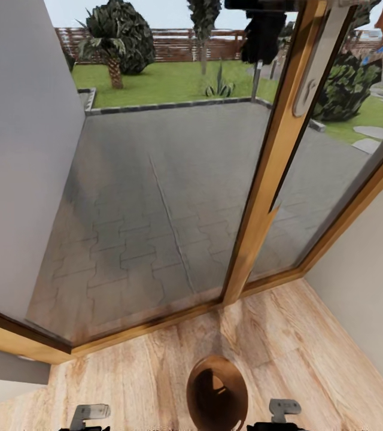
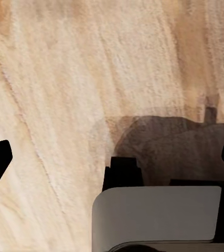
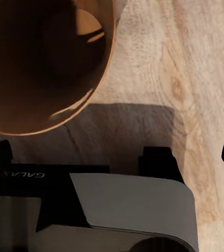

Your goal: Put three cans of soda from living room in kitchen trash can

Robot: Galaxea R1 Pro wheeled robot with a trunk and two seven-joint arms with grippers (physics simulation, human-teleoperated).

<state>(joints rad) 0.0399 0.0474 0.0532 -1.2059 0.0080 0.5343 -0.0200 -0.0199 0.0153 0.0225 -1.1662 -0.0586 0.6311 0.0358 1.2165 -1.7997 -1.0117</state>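
**Bin at the robot's feet, both grippers empty**

Nearest the robot, the left gripper and the right gripper each have their jaws spread wide, dark fingertips out at the frame edges of the wrist views, with nothing between them. Both hang over the light wood floor.

Between them in the head view stands the bin, a round brown tub just in front of the base. Its inside is copper-brown and deep in shadow; in the right wrist view, the bin has a pale round shape low inside it (possibly a can end, though I cannot tell). No soda cans are plainly visible.

My judgement on risk: the bin sits so close to the base that any drive forward or turn could nudge or tip it. A low swing of the right arm could also clip its rim.

Beyond the bin, a wood-framed glass door runs across the view, close enough that rolling ahead would strike it. Past the glass lie a grey paved patio, then lawn and bushes.
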